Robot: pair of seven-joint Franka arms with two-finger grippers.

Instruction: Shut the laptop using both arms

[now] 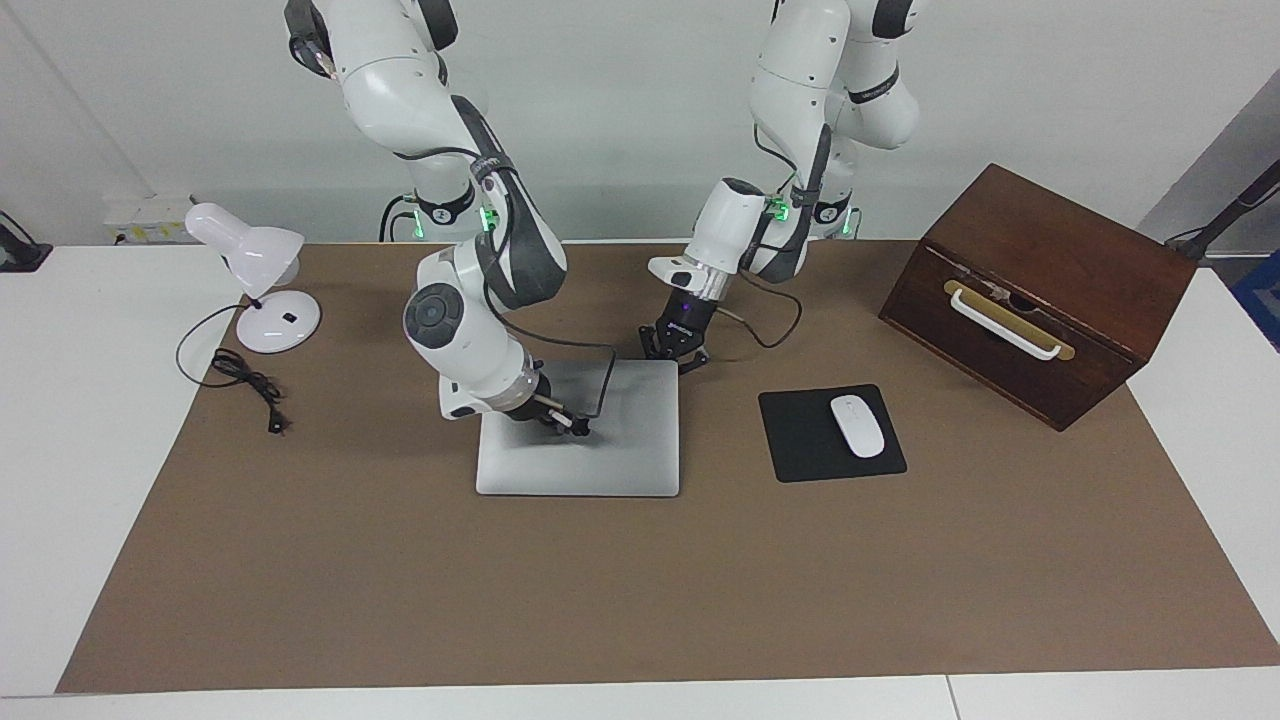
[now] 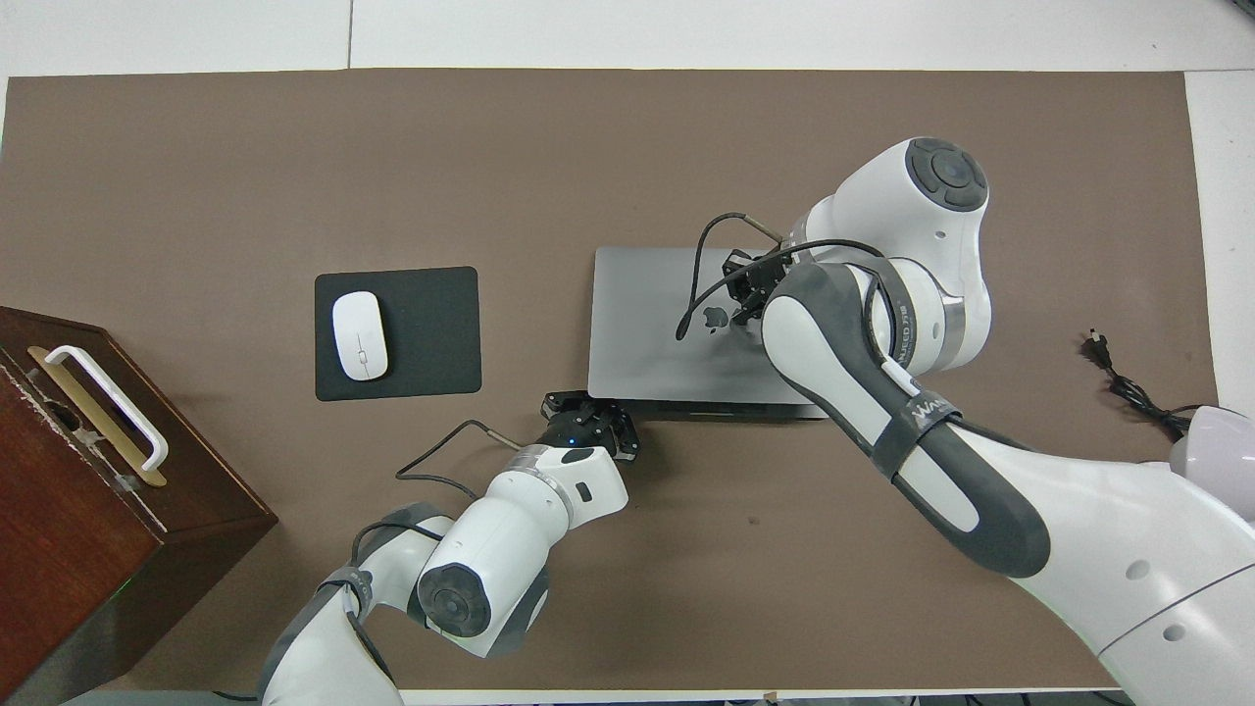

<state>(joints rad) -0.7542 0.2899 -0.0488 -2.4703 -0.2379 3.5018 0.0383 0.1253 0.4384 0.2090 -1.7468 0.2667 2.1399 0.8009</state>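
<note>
The silver-grey laptop [image 1: 600, 450] lies flat on the brown mat with its lid down, and the dark apple logo shows on top in the overhead view [image 2: 714, 317]. My right gripper [image 1: 566, 424] rests on the lid near its middle, beside the logo [image 2: 747, 292]. My left gripper [image 1: 678, 358] is at the laptop's corner nearest the robots, toward the left arm's end, low over the mat [image 2: 591, 410]. Its fingers stand apart and hold nothing.
A black mousepad [image 1: 800, 450] with a white mouse [image 1: 858, 426] lies beside the laptop toward the left arm's end. A brown wooden box [image 1: 1040, 290] with a white handle stands past it. A white desk lamp [image 1: 262, 280] and its cord [image 1: 250, 385] are at the right arm's end.
</note>
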